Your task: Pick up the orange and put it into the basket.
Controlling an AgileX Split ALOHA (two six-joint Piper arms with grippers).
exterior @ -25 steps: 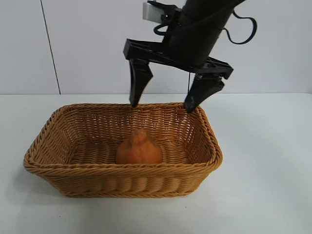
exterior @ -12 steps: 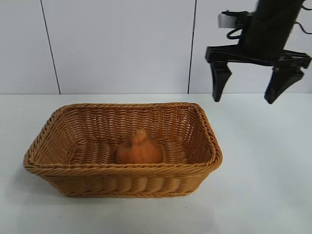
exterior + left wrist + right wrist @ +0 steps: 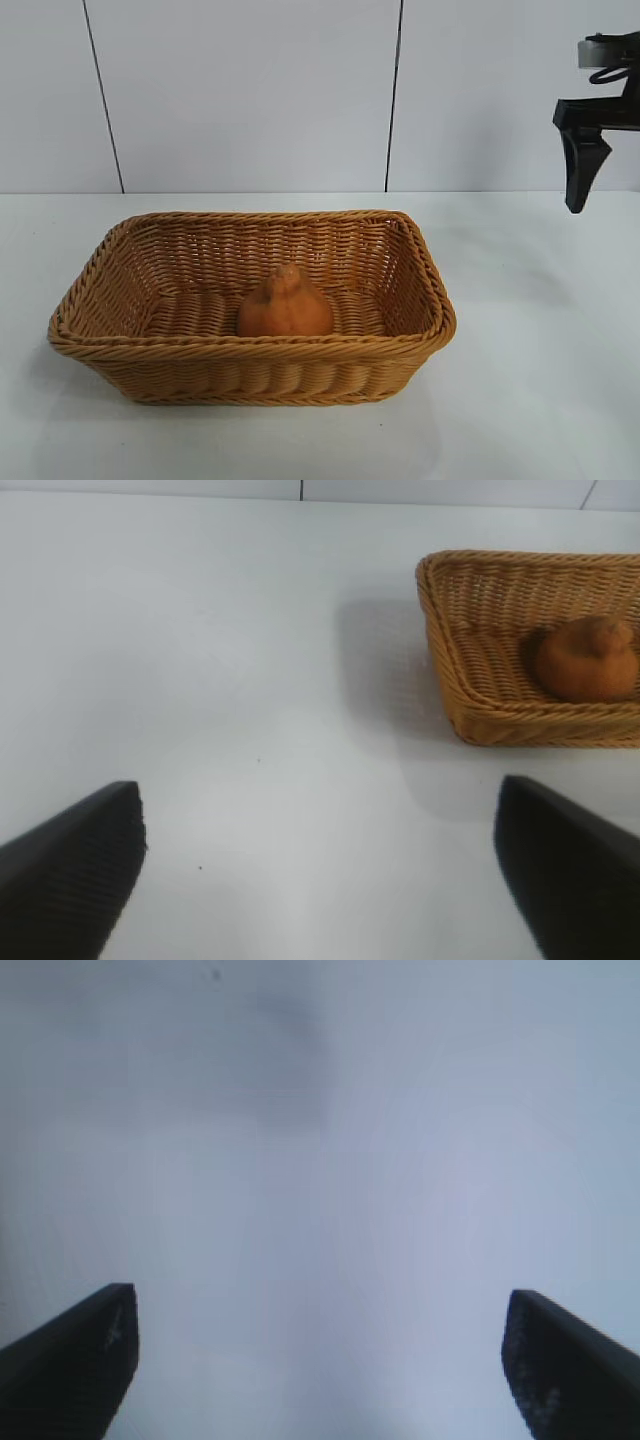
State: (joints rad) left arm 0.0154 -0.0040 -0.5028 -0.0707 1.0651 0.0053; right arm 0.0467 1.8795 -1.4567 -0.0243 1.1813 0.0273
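Note:
The orange (image 3: pixel 285 305) lies inside the wicker basket (image 3: pixel 250 347), near its front wall, knobby bump up. My right gripper (image 3: pixel 320 1365) is open and empty. It hangs high at the far right of the exterior view, well clear of the basket, and only one of its fingers (image 3: pixel 578 172) shows there. My left gripper (image 3: pixel 320 880) is open and empty over bare table, off to one side of the basket. The left wrist view shows the basket (image 3: pixel 440 630) with the orange (image 3: pixel 588 660) in it.
The basket stands on a white table (image 3: pixel 540 380) in front of a white panelled wall (image 3: pixel 250 90). Nothing else lies on the table.
My right gripper has swung from above the basket's back rim far to the right, open and empty. The orange stays in the basket.

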